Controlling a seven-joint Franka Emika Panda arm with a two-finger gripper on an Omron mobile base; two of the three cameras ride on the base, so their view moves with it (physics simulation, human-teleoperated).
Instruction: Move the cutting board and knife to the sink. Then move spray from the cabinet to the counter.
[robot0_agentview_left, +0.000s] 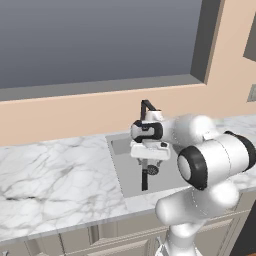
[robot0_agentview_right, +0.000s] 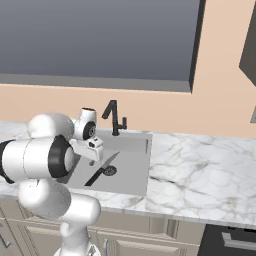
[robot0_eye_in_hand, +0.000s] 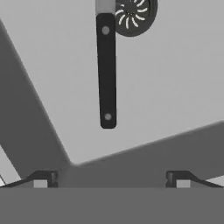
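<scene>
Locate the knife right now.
The knife lies flat on the sink floor beside the drain. In the hand view its black handle sits ahead of the open gripper, untouched.

Black-handled knife (robot0_eye_in_hand: 106, 70) in grey sink (robot0_agentview_right: 135, 172); white grey-veined counter (robot0_agentview_left: 55, 175).
</scene>
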